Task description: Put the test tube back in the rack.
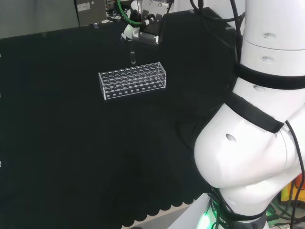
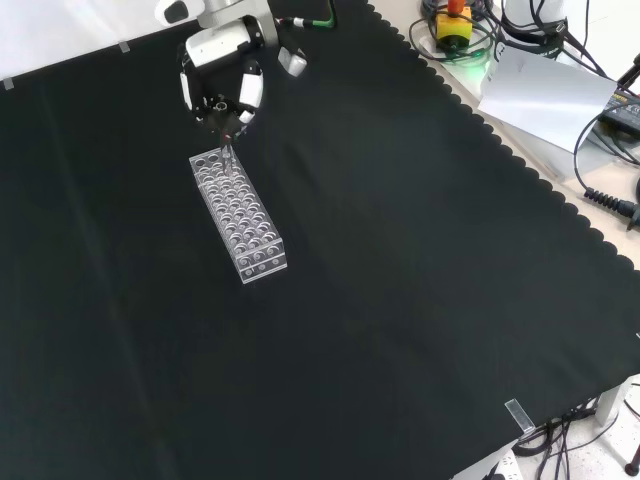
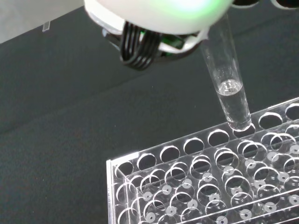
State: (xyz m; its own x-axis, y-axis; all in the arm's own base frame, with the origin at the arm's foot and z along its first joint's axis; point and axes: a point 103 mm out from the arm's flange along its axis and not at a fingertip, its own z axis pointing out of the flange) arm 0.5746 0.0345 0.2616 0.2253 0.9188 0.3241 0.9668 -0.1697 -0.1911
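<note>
Task well under way, not finished: test tube (image 3: 229, 88) lifted clear of the desk (image 2: 400, 260) and brought over the clear plastic rack (image 2: 238, 212), but not yet seated in any hole. In the wrist view, rounded tip poised a little above a hole in the outermost row, near the middle of the rack's length. Tube close to upright, slightly tilted, with a little clear liquid showing in its lower part. Left to do, by judgement: align the tip squarely with the hole, lower until the tube rests in the rack, then let go and withdraw. Robot hand (image 2: 222, 92) directly above the tube, fingers curled round its upper end and pinching it, so grasping the test tube from the top; tube hanging down from the fingers toward the rack. In the front view, robot hand appearing over the far end of the rack, tube seen as a thin glint between fingers and rack top. In the head view, robot hand (image 1: 141, 33) beyond the rack (image 1: 133, 80), tube (image 1: 133, 57) just above its far edge. All rack holes on show apparently empty.
</note>
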